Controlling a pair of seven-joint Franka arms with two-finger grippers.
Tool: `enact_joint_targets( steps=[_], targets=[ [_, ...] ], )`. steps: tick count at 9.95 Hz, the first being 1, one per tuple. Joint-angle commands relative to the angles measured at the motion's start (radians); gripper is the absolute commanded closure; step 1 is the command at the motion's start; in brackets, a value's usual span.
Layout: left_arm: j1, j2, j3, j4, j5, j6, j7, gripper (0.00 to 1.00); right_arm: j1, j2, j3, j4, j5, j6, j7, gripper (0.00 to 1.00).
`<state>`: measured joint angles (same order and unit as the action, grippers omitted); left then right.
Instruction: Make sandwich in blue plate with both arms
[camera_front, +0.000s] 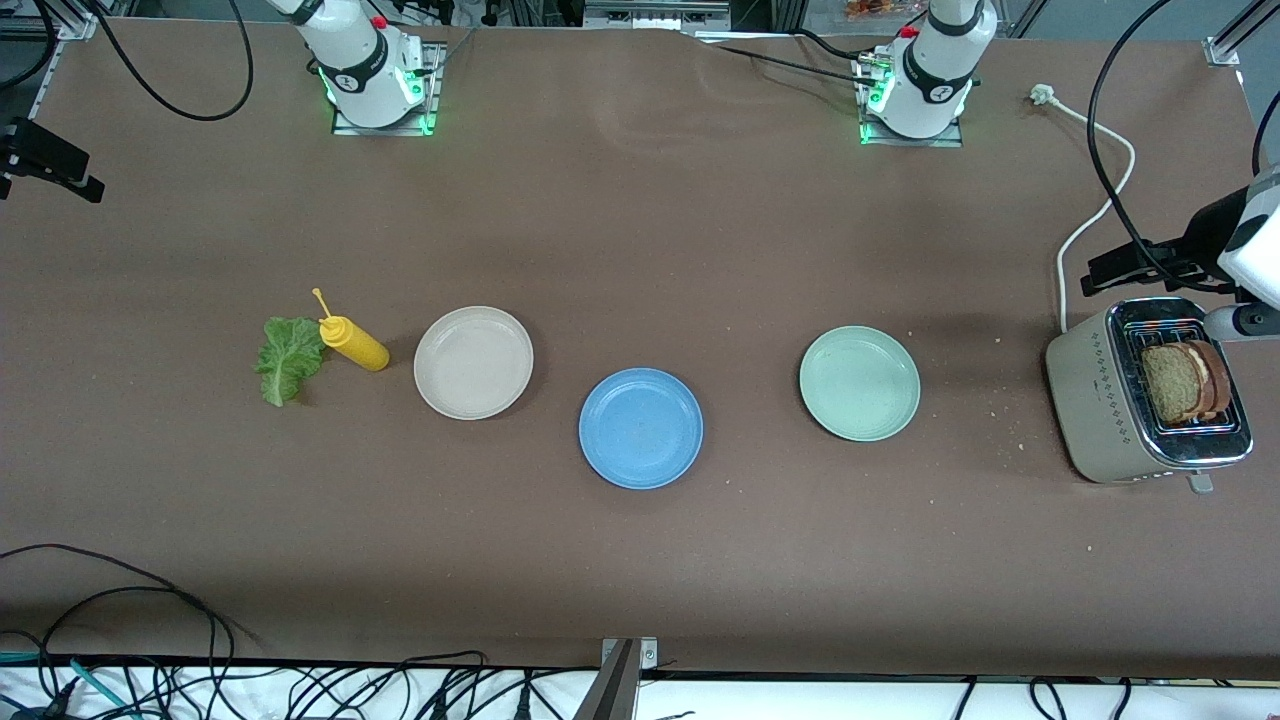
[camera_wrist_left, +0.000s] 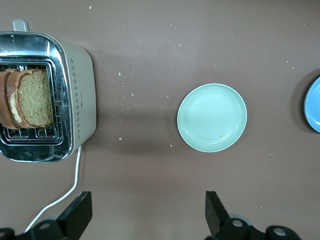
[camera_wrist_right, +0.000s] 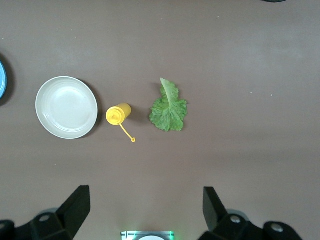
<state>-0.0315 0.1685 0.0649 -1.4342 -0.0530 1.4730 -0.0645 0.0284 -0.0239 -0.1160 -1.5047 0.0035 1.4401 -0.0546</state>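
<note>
Tabletop held the empty blue plate centrally. Bread slices stood in the toaster — likely light, crumbly, best pinched at the crust. Lettuce leaf looked limp. Left hand and right hand hovered open.

Brown table covering. Mid-blue plate; beige plate; pale green plate. Green ruffled lettuce leaf. Yellow squeeze bottle with yellow tethered cap. Cream toaster, dotted diamond motifs on its side, chrome top; tan-brown bread slices with darker crusts. White power cord.
</note>
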Motion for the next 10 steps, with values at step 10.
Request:
enact_joint_targets(
  steps=[10],
  targets=[
    [-0.002,-0.027,0.0,-0.032,0.012,0.012,0.017,0.0,-0.001,-0.002,-0.007,0.015,0.004,-0.01,-0.008,0.0]
  ],
)
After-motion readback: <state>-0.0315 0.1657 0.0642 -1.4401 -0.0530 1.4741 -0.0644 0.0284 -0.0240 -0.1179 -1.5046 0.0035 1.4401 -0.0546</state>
